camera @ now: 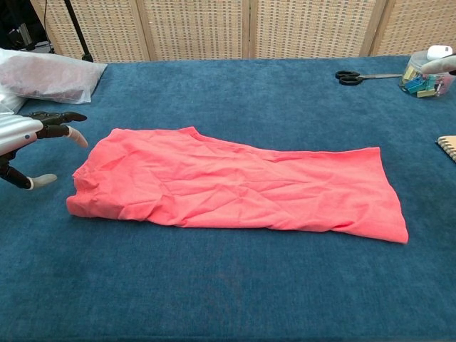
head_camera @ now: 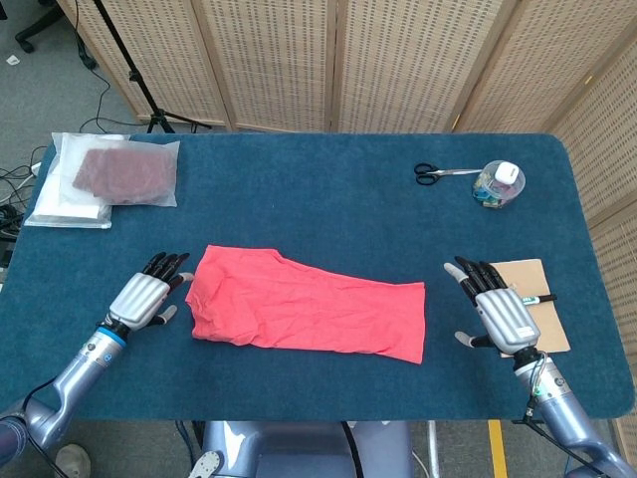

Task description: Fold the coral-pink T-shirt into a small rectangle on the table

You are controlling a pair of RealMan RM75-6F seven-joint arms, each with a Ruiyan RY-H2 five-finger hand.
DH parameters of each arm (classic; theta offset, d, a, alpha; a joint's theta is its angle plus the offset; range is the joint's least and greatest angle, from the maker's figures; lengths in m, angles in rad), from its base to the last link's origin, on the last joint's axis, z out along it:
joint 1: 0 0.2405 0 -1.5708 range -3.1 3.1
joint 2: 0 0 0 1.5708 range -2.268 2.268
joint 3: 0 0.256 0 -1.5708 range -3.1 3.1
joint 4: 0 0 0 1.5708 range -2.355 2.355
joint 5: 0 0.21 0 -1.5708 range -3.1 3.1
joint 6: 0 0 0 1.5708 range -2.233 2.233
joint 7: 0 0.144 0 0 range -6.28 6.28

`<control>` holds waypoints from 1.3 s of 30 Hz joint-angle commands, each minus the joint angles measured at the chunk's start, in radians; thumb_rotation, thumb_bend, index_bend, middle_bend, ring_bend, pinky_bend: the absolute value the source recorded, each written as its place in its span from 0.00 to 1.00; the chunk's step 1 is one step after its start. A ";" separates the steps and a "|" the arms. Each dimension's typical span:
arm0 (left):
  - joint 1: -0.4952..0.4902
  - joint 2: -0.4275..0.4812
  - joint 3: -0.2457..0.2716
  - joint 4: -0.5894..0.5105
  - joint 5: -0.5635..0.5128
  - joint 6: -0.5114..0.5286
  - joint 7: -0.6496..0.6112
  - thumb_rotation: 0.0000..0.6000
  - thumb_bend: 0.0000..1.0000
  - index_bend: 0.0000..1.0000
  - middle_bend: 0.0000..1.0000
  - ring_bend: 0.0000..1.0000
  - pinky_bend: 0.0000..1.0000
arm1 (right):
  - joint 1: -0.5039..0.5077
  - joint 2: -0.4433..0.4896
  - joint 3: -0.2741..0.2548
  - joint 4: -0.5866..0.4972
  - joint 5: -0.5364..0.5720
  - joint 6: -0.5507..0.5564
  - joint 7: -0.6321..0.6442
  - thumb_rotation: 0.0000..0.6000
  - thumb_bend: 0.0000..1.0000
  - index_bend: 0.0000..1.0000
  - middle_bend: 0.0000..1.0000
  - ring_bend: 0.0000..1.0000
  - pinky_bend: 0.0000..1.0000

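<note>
Plain coral-pink T-shirt (head_camera: 309, 313), no legible writing

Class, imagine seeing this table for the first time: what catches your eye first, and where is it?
The coral-pink T-shirt stands out, lying partly folded as a long strip in the middle of the dark blue table. A silver robot hand waits open at each end: the left hand beside its left edge, the right hand apart.

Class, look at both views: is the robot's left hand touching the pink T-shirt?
Apart. In the chest view, blue table cloth shows between the left hand and the T-shirt edge; the head view agrees.
</note>
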 commanded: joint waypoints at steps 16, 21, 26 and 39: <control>-0.019 -0.115 0.011 0.163 0.032 0.002 -0.044 1.00 0.37 0.27 0.00 0.00 0.00 | -0.002 0.004 0.004 -0.001 0.001 0.002 0.008 1.00 0.20 0.00 0.00 0.00 0.00; -0.019 -0.133 0.009 0.180 0.029 0.002 -0.037 1.00 0.38 0.29 0.00 0.00 0.00 | -0.002 0.005 0.005 -0.002 0.000 0.001 0.014 1.00 0.21 0.00 0.00 0.00 0.00; -0.018 -0.156 0.003 0.201 0.021 0.002 -0.036 1.00 0.41 0.33 0.00 0.00 0.00 | -0.003 0.005 0.005 0.000 -0.003 0.002 0.018 1.00 0.21 0.00 0.00 0.00 0.00; -0.014 -0.219 -0.013 0.270 0.010 0.027 -0.059 1.00 0.56 0.54 0.00 0.00 0.00 | -0.003 0.006 0.005 0.000 -0.006 0.001 0.025 1.00 0.21 0.00 0.00 0.00 0.00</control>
